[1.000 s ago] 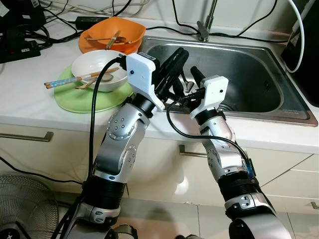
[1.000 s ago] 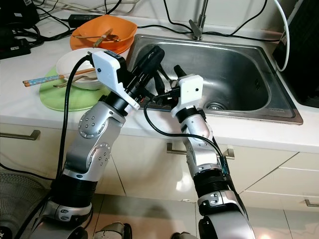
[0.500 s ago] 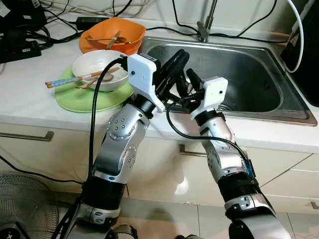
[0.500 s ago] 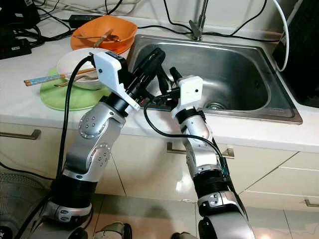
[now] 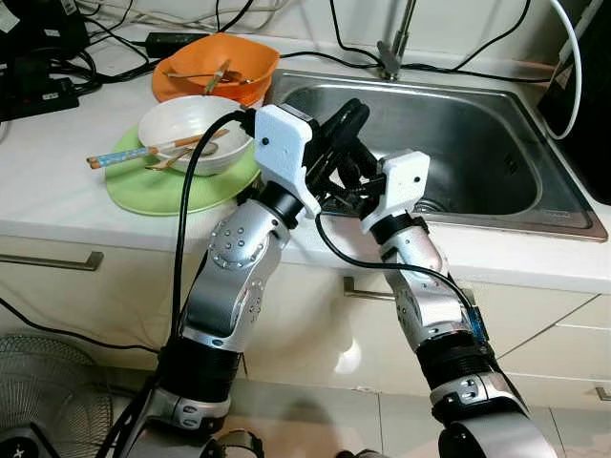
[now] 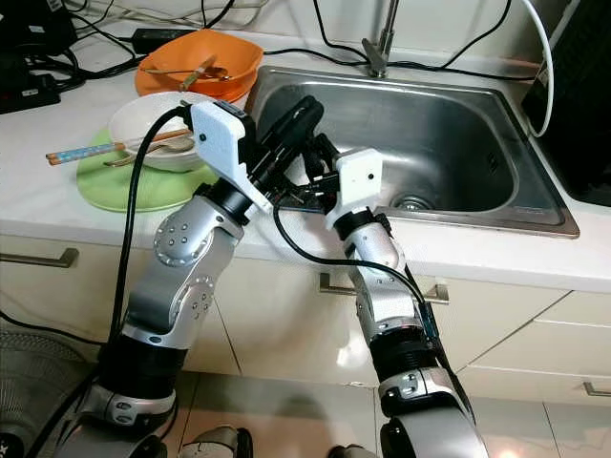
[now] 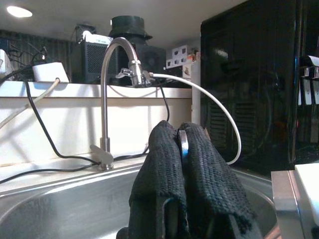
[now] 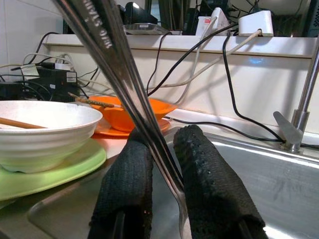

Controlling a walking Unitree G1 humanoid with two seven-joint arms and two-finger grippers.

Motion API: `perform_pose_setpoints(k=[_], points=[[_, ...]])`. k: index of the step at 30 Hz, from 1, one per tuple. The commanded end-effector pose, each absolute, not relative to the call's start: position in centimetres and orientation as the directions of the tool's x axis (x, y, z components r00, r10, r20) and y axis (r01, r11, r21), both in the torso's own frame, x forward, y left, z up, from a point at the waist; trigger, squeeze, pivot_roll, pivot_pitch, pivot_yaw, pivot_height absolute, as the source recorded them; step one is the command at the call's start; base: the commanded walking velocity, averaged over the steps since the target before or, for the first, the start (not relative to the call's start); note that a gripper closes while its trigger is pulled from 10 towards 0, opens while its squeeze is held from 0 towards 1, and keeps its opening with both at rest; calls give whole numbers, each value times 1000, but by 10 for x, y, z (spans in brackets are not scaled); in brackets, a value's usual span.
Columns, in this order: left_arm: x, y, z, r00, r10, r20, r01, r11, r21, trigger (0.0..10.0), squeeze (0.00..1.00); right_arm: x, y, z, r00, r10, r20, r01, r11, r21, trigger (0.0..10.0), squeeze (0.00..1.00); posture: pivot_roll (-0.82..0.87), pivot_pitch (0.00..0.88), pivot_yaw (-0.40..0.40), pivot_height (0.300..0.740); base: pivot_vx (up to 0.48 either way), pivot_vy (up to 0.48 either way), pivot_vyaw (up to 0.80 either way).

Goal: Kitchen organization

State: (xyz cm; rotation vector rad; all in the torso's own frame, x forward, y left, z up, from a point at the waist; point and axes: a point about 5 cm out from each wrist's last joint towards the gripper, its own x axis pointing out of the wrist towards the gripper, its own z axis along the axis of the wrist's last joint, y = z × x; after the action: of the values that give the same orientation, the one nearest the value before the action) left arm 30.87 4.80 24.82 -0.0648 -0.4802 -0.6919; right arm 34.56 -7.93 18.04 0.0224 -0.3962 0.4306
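Note:
Both my grippers meet over the front left part of the steel sink. My left gripper is shut, and a thin metal utensil shows between its fingertips. That utensil's long steel handle runs down between the black fingers of my right gripper, which close on it from both sides. My right gripper sits just under the left one. On the counter to the left, a white bowl with chopsticks stands on a green plate. Behind it is an orange bowl holding a utensil.
The tap stands at the sink's back rim. Black cables and a power adapter lie along the back of the counter. A black appliance stands to the sink's right. Cabinet drawers are below, with a fan on the floor at left.
My right gripper has stayed close to the left gripper, and its spread fingers have closed around the utensil's handle. The left gripper has shifted slightly right.

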Motion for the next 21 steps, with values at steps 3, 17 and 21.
perform_pose_setpoints(k=[3, 17, 21], points=[[310, 47, 242, 689, -596, 411, 619, 780, 94, 10000, 0, 347, -87, 188, 836, 351, 423, -376, 926, -26, 0, 0, 137, 72, -28, 740, 0, 0, 0], [311, 48, 242, 697, -588, 409, 612, 786, 88, 10000, 1000, 353, -95, 192, 855, 304, 420, -324, 946, -26, 0, 0, 138, 80, -33, 740, 0, 0, 0], [310, 49, 243, 695, -585, 418, 610, 787, 86, 10000, 1000, 356, -98, 195, 860, 284, 425, -302, 953, -26, 0, 0, 138, 80, -33, 740, 0, 0, 0]])
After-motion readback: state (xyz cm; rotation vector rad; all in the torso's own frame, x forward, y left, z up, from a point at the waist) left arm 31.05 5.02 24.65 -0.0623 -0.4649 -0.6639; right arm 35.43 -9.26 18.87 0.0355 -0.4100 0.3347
